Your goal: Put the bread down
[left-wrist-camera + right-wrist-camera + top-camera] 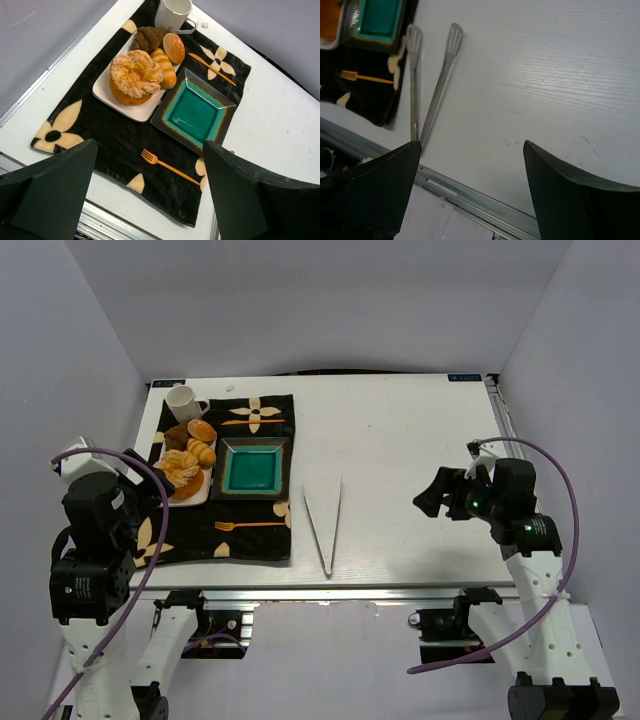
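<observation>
The bread, a large round orange-tan bun with a pale ridged top, sits on a white rectangular plate on a black mat; it also shows in the top view. A teal square plate lies just right of it, also in the top view. My left gripper is open and empty, raised above the mat's left edge. My right gripper is open and empty, above the bare table's near right side.
A small croissant, a dark-brown roll and a small seeded bun share the white plate. A white mug stands behind. An orange fork lies on the mat. Metal tongs lie mid-table.
</observation>
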